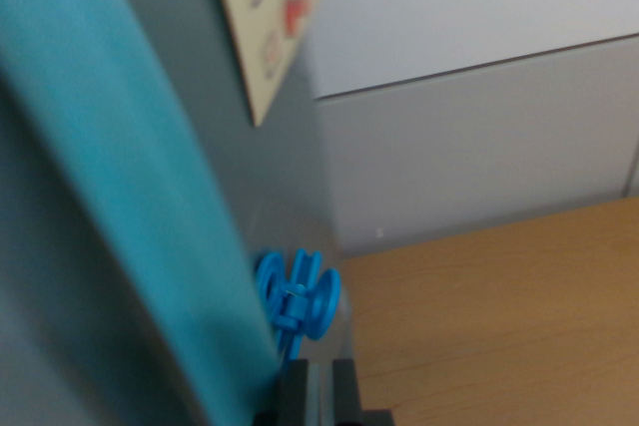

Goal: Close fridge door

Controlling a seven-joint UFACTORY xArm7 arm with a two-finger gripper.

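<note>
The view is blurred and very close to the fridge. A teal band, the fridge door's edge [130, 197], runs diagonally down the wrist view's left. Beside it is the grey fridge panel [265, 177], carrying a beige card with small pictures [270, 17] at the top. A blue spool-shaped plastic piece [298, 298] sits against the panel low in the middle. Just below it, two black fingertips of my gripper [319, 394] poke up from the bottom edge with a narrow grey gap between them. Only their tips show, close to the door's edge.
A wooden tabletop [499, 326] spreads across the lower right. Behind it stands a grey partition wall [479, 147] with a lighter panel [469, 7] above.
</note>
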